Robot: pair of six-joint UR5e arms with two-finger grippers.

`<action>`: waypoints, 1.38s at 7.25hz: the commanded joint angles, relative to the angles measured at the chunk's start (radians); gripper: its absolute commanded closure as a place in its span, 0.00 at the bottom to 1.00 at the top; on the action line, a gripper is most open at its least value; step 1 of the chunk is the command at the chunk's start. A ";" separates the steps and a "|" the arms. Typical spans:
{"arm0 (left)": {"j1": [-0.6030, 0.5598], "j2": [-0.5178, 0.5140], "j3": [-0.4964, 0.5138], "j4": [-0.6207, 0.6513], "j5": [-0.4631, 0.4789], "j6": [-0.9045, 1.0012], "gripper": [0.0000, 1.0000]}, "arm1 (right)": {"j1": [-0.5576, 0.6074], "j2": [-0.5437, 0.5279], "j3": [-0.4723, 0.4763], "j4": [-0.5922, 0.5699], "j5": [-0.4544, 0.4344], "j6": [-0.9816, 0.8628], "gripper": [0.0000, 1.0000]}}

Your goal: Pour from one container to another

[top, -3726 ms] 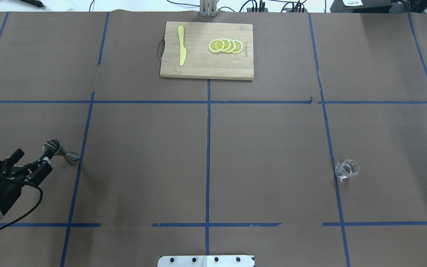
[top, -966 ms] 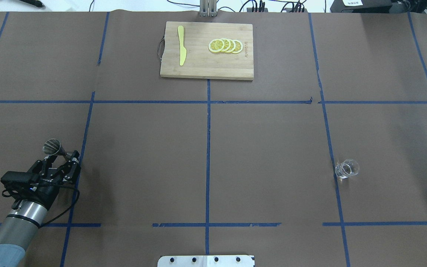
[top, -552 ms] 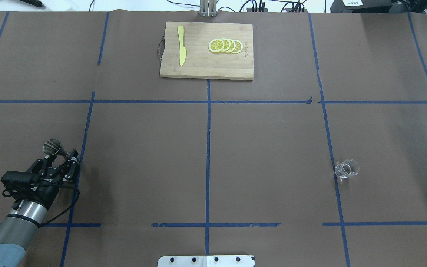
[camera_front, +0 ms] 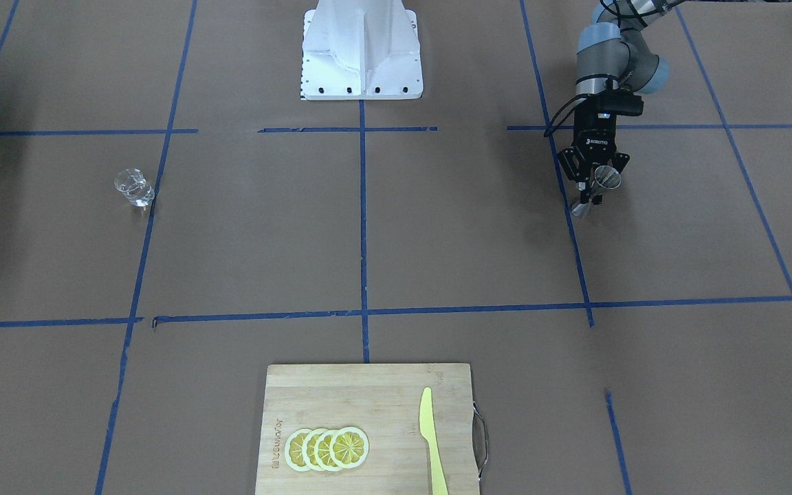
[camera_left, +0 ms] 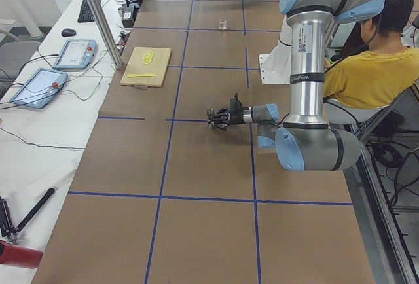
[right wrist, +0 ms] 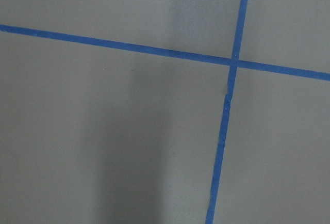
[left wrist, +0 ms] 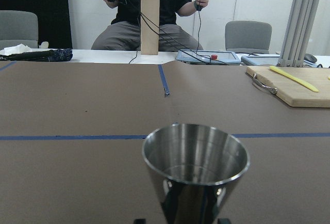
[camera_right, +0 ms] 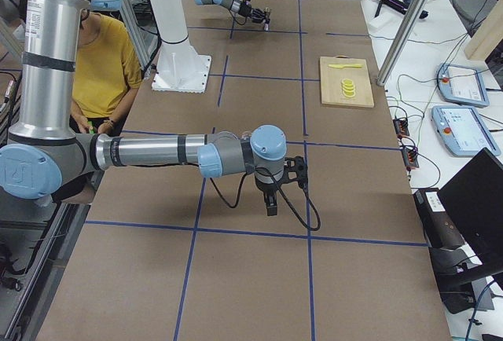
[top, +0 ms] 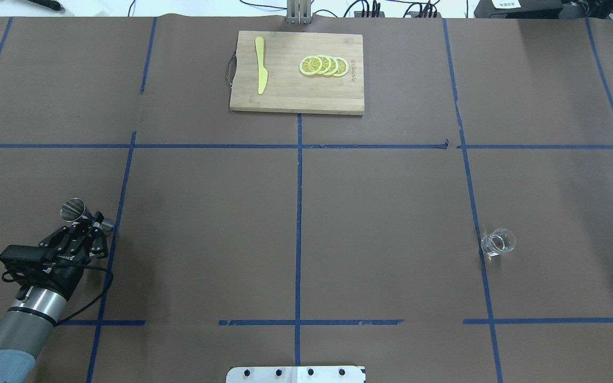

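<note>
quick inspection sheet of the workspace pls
surface: brown paper table, blue tape grid, no spill seen
job's things: glass cup upright, alone on the robot's right; steel jigger upright on its left
clutter: cutting board at the far edge, with lemon slices and yellow knife
grippers: left gripper closed around the jigger's waist; right gripper high over the table, open or shut cannot tell
cables: cable loops off the left wrist
surroundings: operator in yellow; tablets on the side bench
</note>
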 commanded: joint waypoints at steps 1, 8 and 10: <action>-0.009 -0.007 -0.006 -0.009 0.017 0.027 1.00 | 0.000 -0.001 0.000 0.000 0.000 0.000 0.00; -0.051 -0.195 -0.075 -0.176 -0.170 0.485 1.00 | 0.000 -0.012 -0.007 0.124 0.031 0.000 0.00; -0.077 -0.316 -0.081 -0.178 -0.252 0.799 1.00 | -0.014 -0.011 -0.007 0.141 0.066 -0.002 0.00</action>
